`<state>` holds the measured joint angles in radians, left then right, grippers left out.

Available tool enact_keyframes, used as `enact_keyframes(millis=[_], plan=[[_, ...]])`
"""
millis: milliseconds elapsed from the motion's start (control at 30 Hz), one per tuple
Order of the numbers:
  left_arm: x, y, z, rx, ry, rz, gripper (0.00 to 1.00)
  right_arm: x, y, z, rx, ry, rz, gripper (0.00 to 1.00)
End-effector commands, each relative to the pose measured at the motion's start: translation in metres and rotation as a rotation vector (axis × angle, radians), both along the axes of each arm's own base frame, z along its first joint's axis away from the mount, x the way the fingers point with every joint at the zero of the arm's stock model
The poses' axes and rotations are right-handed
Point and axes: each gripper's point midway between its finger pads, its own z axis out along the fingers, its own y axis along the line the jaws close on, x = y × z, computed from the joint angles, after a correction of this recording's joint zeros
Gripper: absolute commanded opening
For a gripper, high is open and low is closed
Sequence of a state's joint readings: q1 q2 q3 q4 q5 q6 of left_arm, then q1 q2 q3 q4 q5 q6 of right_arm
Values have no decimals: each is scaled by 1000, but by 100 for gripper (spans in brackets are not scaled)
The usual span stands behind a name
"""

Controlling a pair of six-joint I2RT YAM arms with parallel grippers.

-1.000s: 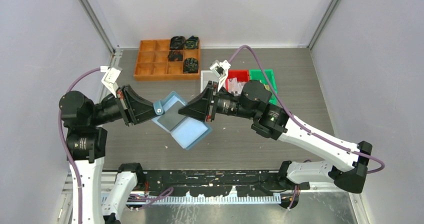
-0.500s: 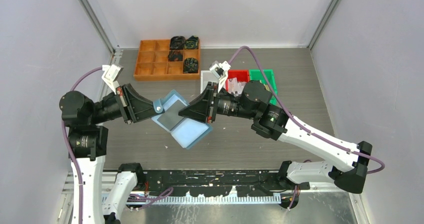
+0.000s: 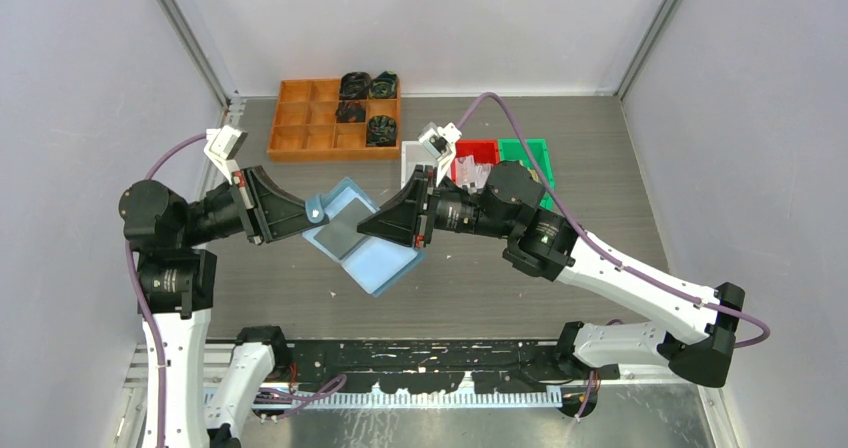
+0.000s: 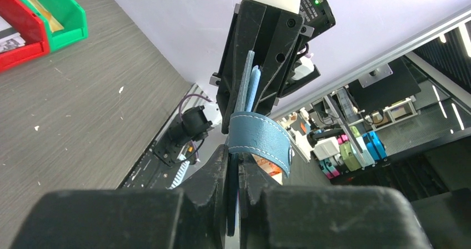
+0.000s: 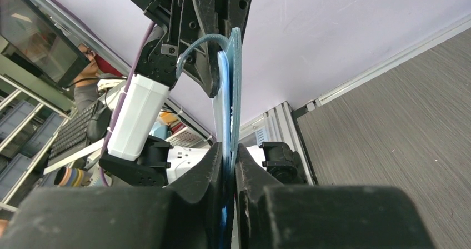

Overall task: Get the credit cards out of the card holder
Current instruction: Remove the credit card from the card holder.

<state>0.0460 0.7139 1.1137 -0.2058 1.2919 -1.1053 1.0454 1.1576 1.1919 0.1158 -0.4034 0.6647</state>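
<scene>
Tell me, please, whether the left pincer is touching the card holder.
Touching. The left wrist view shows the left pincer clamped on the card holder.

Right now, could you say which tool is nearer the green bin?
Right. The right tool grips the holder toward the green bin; the left tool grips its opposite edge.

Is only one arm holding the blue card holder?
No, the left gripper and right gripper both have jaws shut on the card holder, at opposite edges.
</scene>
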Motion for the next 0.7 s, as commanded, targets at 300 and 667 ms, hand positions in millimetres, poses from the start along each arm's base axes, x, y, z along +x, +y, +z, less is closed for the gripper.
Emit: enact_keyframes(millis=[300, 667], plan=[[0, 0, 5, -12, 3, -10, 15, -8, -9, 18, 55, -44, 10, 12], [5, 0, 8, -23, 28, -4, 3, -15, -12, 20, 73, -65, 39, 12]])
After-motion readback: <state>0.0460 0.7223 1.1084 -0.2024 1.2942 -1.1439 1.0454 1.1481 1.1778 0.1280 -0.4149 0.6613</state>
